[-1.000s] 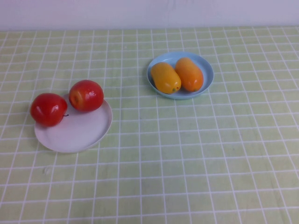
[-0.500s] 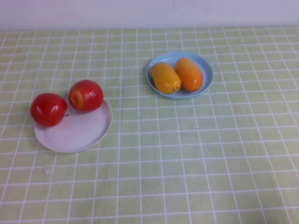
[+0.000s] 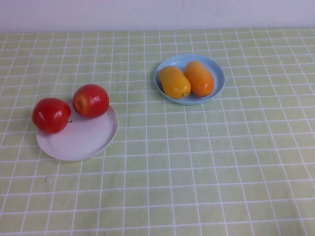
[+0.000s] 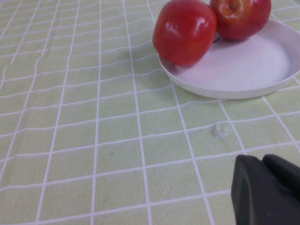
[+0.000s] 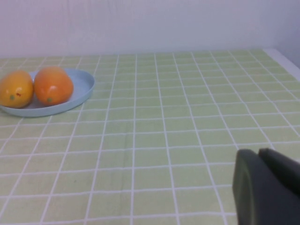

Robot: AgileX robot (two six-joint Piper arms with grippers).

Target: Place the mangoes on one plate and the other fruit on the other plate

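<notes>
Two oval mangoes, a yellower one (image 3: 174,81) and a deeper orange one (image 3: 199,78), lie side by side in the light blue plate (image 3: 216,69) at the back centre. One red apple (image 3: 91,100) rests on the white plate (image 3: 78,140) at the left; the other apple (image 3: 51,115) sits on its far-left rim. Neither arm shows in the high view. My left gripper (image 4: 263,161) is shut and empty over the cloth near the white plate (image 4: 243,70). My right gripper (image 5: 260,157) is shut and empty, well away from the blue plate (image 5: 82,86).
A green cloth with a white grid (image 3: 197,162) covers the whole table. A white wall (image 3: 157,12) runs along the far edge. A small crease or speck (image 4: 219,130) marks the cloth near the white plate.
</notes>
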